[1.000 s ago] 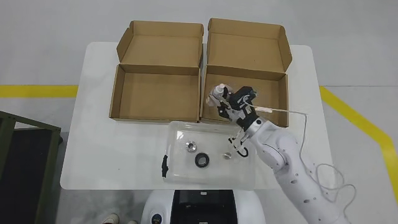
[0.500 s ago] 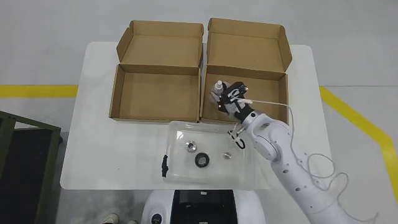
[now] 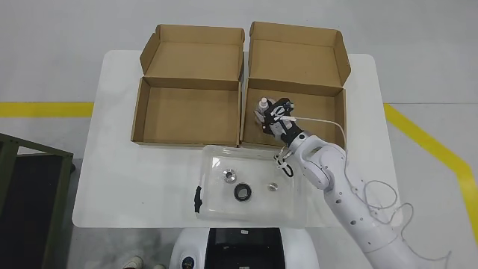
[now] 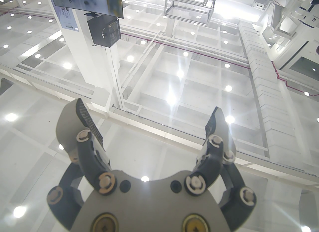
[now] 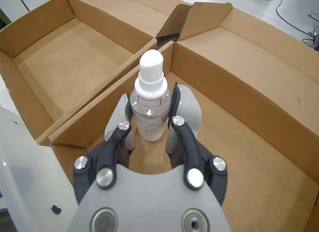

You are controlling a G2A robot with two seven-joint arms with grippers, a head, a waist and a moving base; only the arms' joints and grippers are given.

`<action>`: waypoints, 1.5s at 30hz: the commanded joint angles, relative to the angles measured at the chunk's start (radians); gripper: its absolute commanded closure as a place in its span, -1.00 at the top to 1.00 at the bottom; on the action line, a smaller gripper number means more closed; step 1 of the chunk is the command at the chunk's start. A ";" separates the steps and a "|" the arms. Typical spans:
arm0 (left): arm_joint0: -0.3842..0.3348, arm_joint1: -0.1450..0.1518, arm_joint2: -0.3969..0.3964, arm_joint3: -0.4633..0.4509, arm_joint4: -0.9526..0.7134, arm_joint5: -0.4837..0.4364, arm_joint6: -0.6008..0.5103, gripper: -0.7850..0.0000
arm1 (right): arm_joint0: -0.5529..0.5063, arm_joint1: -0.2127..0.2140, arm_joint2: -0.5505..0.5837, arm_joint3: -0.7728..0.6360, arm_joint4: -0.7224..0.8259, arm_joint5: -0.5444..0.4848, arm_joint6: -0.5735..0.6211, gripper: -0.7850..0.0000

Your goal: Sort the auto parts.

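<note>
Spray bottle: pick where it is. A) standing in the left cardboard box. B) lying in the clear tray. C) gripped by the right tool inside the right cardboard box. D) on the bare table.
C: the right tool is shut on the upright spray bottle, inside the right cardboard box.

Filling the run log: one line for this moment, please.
right pincer: shut on bottle in right box | left pincer: open | tray: three parts
</note>
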 commanded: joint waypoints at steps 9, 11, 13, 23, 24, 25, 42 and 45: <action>0.000 0.000 0.000 0.000 0.000 0.000 0.000 1.00 | -0.033 0.004 0.038 -0.071 0.023 -0.028 -0.002 1.00; 0.000 0.000 0.000 0.000 0.000 0.000 0.000 1.00 | -0.044 0.008 0.057 -0.100 0.025 -0.040 0.000 1.00; 0.000 0.000 0.000 0.000 0.000 0.000 0.000 1.00 | -0.057 0.012 0.078 -0.130 0.030 -0.060 0.002 1.00; 0.000 0.000 0.000 0.000 0.000 0.000 0.000 1.00 | -0.162 0.037 0.162 -0.309 0.098 -0.219 0.066 1.00; 0.000 0.000 0.000 0.000 0.000 0.000 0.000 1.00 | -0.175 0.040 0.169 -0.325 0.105 -0.236 0.075 1.00; 0.000 0.000 0.000 0.000 0.000 0.000 0.000 1.00 | -0.189 0.042 0.177 -0.343 0.112 -0.253 0.083 1.00; 0.000 0.000 0.000 0.000 0.000 0.000 0.000 1.00 | -0.406 0.105 0.342 -0.570 0.089 -0.645 0.181 1.00; 0.000 0.000 0.000 0.000 0.000 0.000 0.000 1.00 | -0.432 0.115 0.361 -0.583 0.062 -0.703 0.201 1.00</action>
